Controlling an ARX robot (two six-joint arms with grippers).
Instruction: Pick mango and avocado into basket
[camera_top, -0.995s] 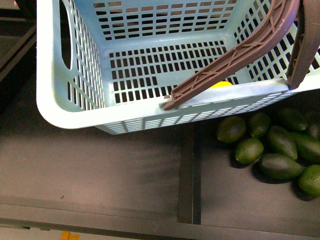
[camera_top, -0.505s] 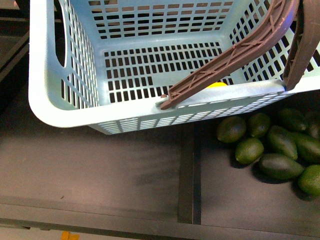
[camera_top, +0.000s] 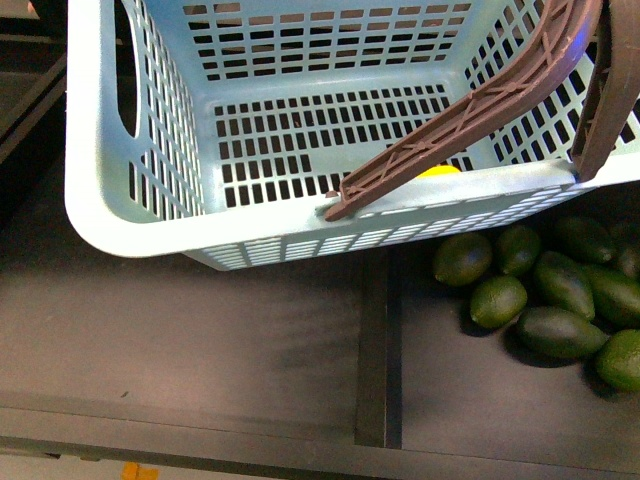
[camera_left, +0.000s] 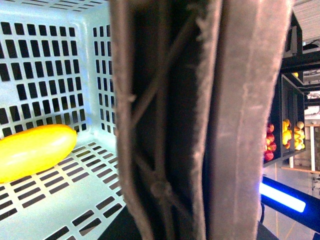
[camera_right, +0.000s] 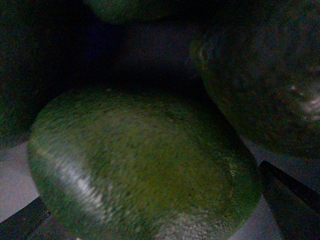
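Basket (camera_top: 100, 200): teal, slotted, over dark shelf (camera_top: 200, 340); brown handle (camera_top: 470, 110) fills left wrist view.
Mango (camera_left: 32, 150): yellow, lying on basket floor.
Avocado (camera_right: 140, 170): close before right wrist camera, in avocado pile (camera_top: 565, 285) on shelf, outside basket.
Left gripper: out of view.
Right gripper: opening cannot be told.

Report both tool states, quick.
Left tool: not in view; the basket handle fills its wrist view.
Right tool: dark tips flank an avocado; open or gripping, cannot tell.
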